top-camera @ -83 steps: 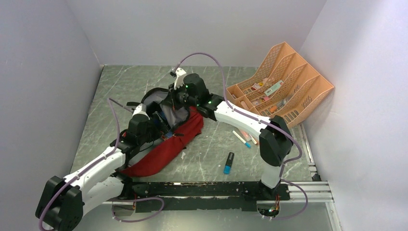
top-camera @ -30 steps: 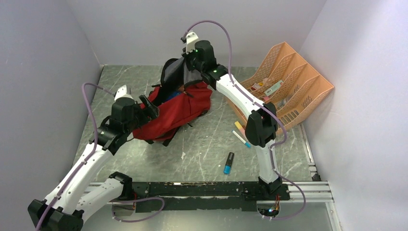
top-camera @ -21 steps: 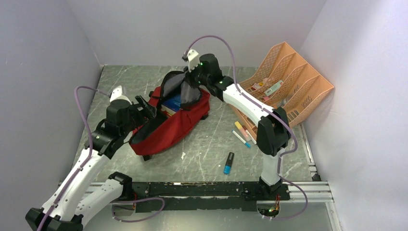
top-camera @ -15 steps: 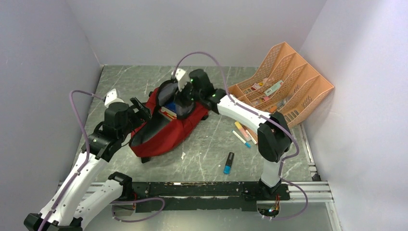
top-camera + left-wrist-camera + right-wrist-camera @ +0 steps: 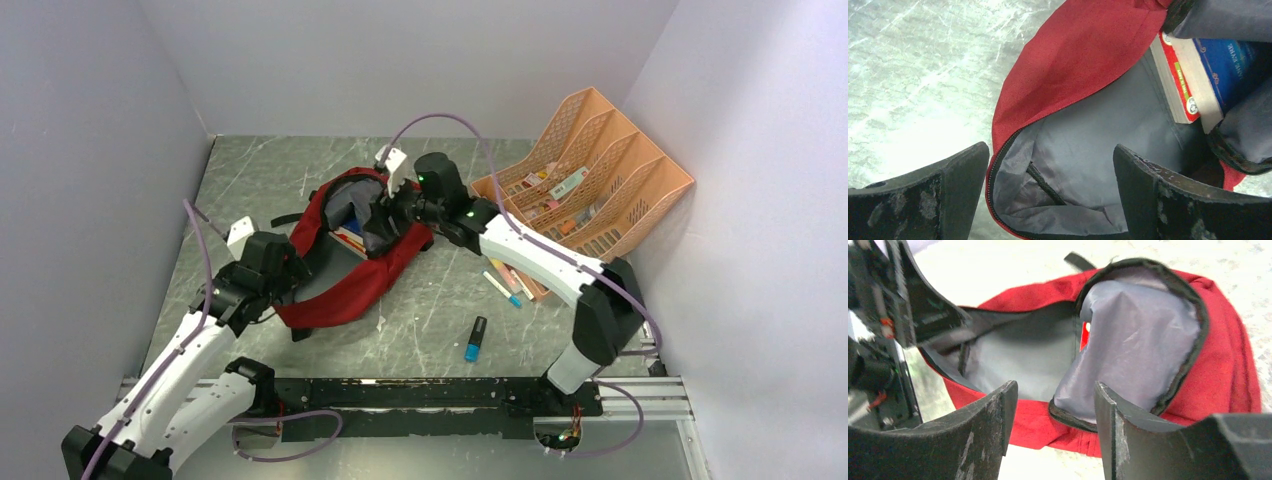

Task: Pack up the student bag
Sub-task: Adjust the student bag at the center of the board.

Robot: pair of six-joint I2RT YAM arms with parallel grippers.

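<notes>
Grey marbled table [image 5: 430, 310] with pale lilac walls around it is where I'm sitting. The student bag [image 5: 345, 290] is lying on it left of middle, between my two arms, dark red, with its mouth gaping and the grey lining showing. My left pincer [image 5: 1050, 170] is hanging over the bag's near-left end with the jaws spread really wide. The zippered rim and lining are sitting under the gap, and nothing is getting pinched. From the wrist view I honestly can't tell if either finger is brushing the fabric. Two books [image 5: 1198, 75] are lying inside the bag, a red-and-white one with a blue one beside it, tucked toward the far end. My right pincer [image 5: 1053, 395] is hovering at that far end, jaws parted a fair way but not as wide as the left. It's pointing at the grey-lined flap that's standing up there, and it's holding nothing. A peach mesh organiser [image 5: 590, 170] is leaning over by the right wall. A few pens [image 5: 505, 283] are lying on the table between it and the bag, and a dark marker with a blue end [image 5: 475, 339] is lying nearer my bases.
</notes>
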